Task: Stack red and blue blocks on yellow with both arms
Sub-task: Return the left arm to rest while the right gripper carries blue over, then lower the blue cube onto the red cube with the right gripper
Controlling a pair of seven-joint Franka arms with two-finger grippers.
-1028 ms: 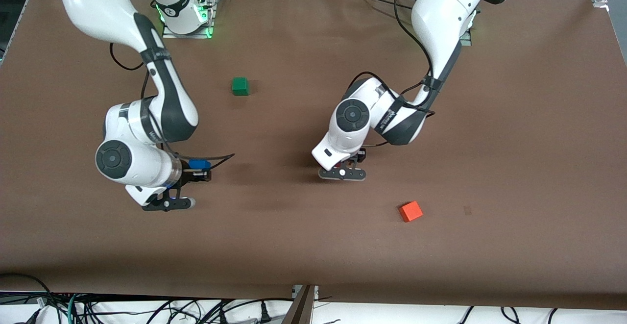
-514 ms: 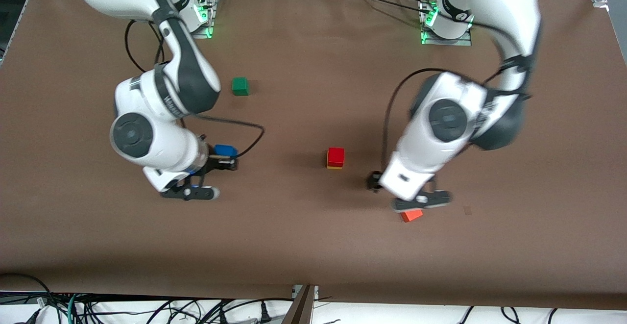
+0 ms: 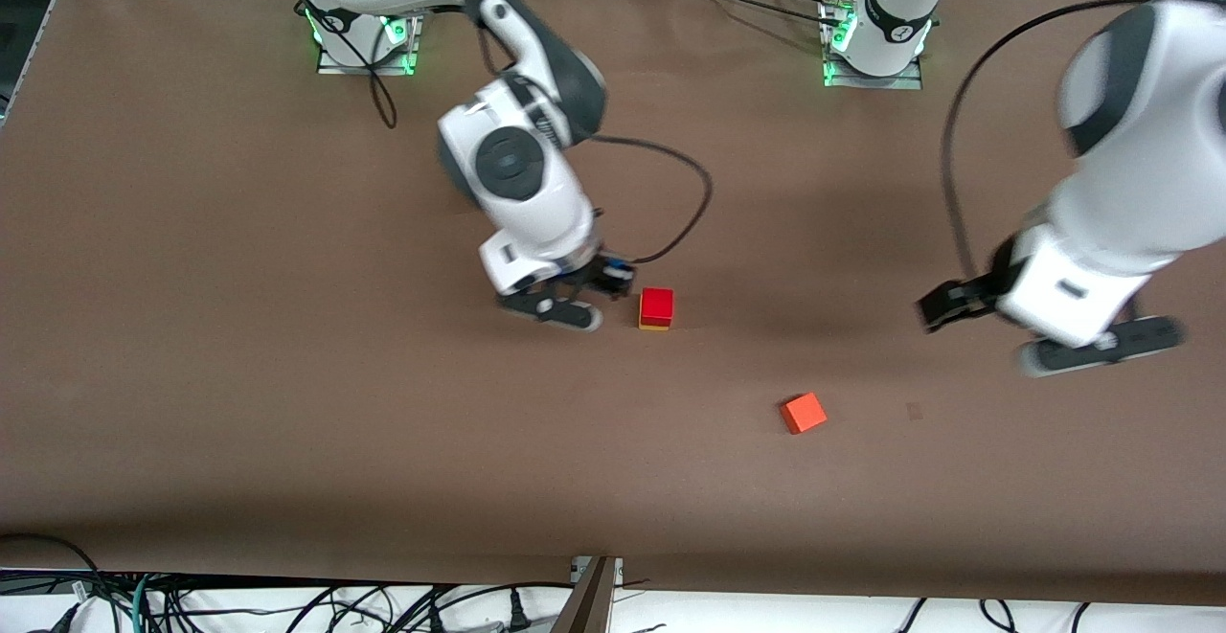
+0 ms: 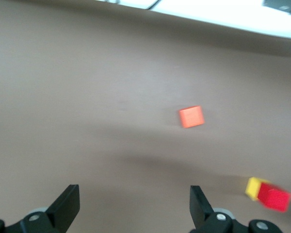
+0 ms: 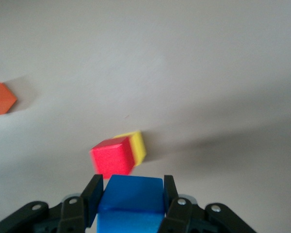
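- Since half a second ago: right arm swung across from the right arm's end of the desk toward the middle, carrying its load along; left arm pulled away from the middle toward its own end, uncovering the orange-red cube.
- Brown desk, bearing three cubes in view.
- Left arm white and bulky, at 3 o'clock in the front view, well apart from the stack.
- Right arm bent down near the centre, wrist at 9 o'clock of the stack.
- Left gripper up over bare desk near the left arm's end; fingers spread wide, released, nothing between them.
- Right gripper up over the desk just beside the stack, at its 9 o'clock in the front view; fingers clenched on the two sides of the blue block.
- Blue block held off the desk, not yet on the stack.
- Red block seated squarely on the yellow block, touching, near the middle of the desk.
- Yellow block on the desk, showing only as a thin strip under the red one in the front view.
- Orange-red cube lying alone at about 4 o'clock of the stack, nearer to the front camera, turned at an angle.
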